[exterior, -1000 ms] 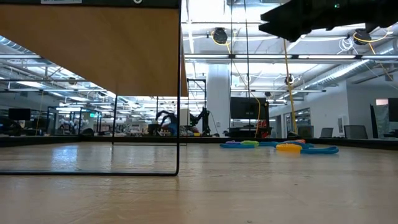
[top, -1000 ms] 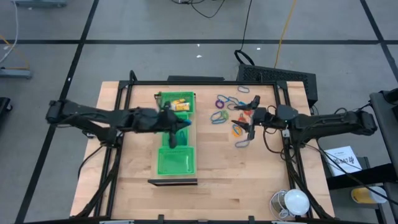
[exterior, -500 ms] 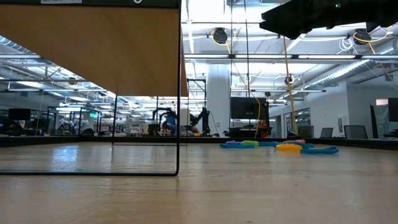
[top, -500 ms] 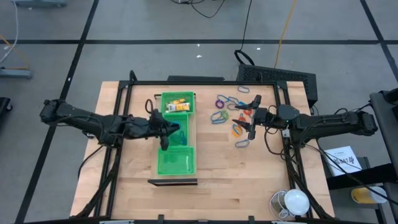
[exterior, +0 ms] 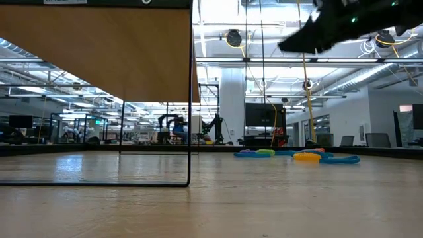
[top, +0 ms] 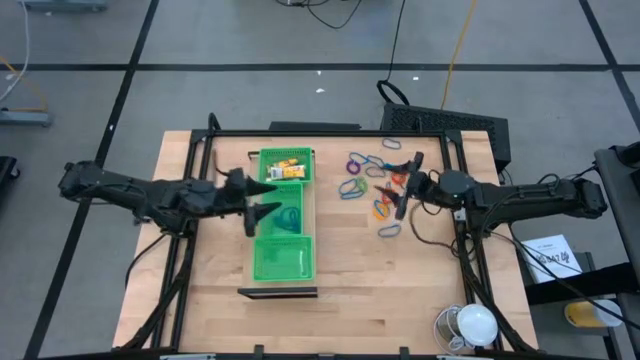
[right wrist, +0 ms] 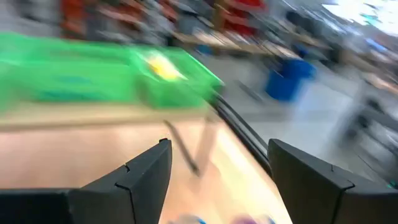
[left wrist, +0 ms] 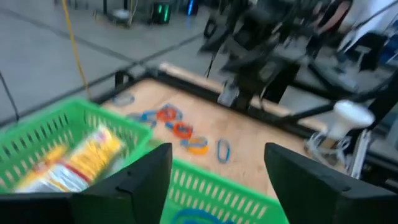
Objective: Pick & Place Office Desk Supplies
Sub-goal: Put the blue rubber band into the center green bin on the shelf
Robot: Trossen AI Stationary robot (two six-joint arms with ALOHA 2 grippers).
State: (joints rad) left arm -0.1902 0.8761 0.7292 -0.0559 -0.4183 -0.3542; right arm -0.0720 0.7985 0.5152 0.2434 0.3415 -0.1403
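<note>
The office desk supplies are coloured loops (top: 372, 188) lying loose on the table's right half, also seen in the low view as loops (exterior: 297, 156). Yellow pieces (top: 287, 170) lie in the far compartment of the long green tray (top: 258, 262). A blue loop (top: 290, 215) lies in the tray's middle compartment. My left gripper (top: 266, 197) stands open at the tray's left wall, with nothing between its fingers (left wrist: 143, 180). My right gripper (top: 404, 185) hangs open above the right edge of the loops, holding nothing.
A black metal frame (top: 330, 133) runs round the table. A black box (top: 445, 122) sits at the far right corner and a white round lamp (top: 470, 325) at the near right corner. Bare wood lies left of the tray and along the near edge.
My left gripper has opened over the tray's middle compartment, let go of the blue loop, and drawn back toward the table's left edge. The loop now lies in that compartment. My right gripper has tipped above the loops.
</note>
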